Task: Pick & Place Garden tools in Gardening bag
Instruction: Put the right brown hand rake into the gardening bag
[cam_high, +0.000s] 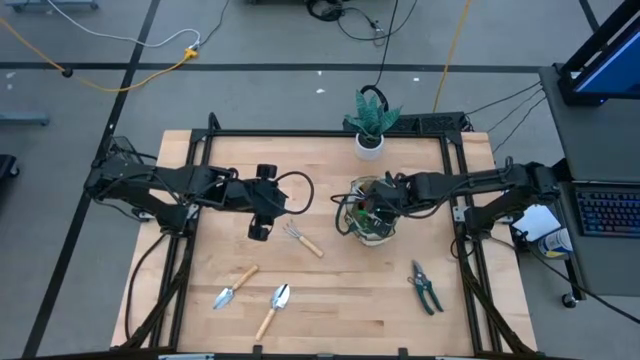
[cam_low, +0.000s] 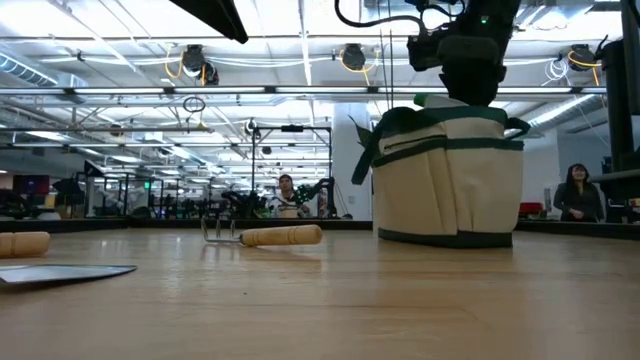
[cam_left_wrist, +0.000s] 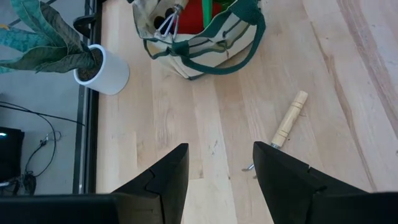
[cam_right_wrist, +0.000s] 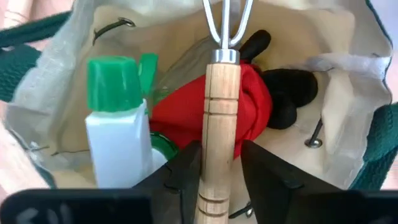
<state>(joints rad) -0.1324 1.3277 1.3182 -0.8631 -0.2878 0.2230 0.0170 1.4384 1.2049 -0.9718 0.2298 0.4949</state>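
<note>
The tan gardening bag (cam_high: 366, 222) with dark green trim stands open right of the table's middle; it also shows in the low view (cam_low: 450, 180). My right gripper (cam_high: 374, 205) is over its mouth, shut on a wooden-handled pronged tool (cam_right_wrist: 219, 106). A red-and-black piece (cam_right_wrist: 258, 106) and a white bottle with a green cap (cam_right_wrist: 115, 124) lie inside. My left gripper (cam_high: 266, 203) is open and empty left of the bag, above the table. A wooden-handled hand rake (cam_high: 303, 240) lies flat near it, also showing beyond my open left gripper (cam_left_wrist: 217, 152) in the left wrist view (cam_left_wrist: 290, 119). My right gripper pinches the tool's wooden handle (cam_right_wrist: 217, 155) between its two fingers, which lie across the handle, one on each side. It comes at it from above the bag. The metal prongs (cam_right_wrist: 227, 25) point sideways toward the bag's left rim, with the handle over the red-and-black piece.
Two wooden-handled trowels (cam_high: 235, 288) (cam_high: 274, 308) lie near the front left. Dark pruning shears (cam_high: 425, 287) lie at the front right. A green plant in a white pot (cam_high: 369, 125) stands at the far edge behind the bag.
</note>
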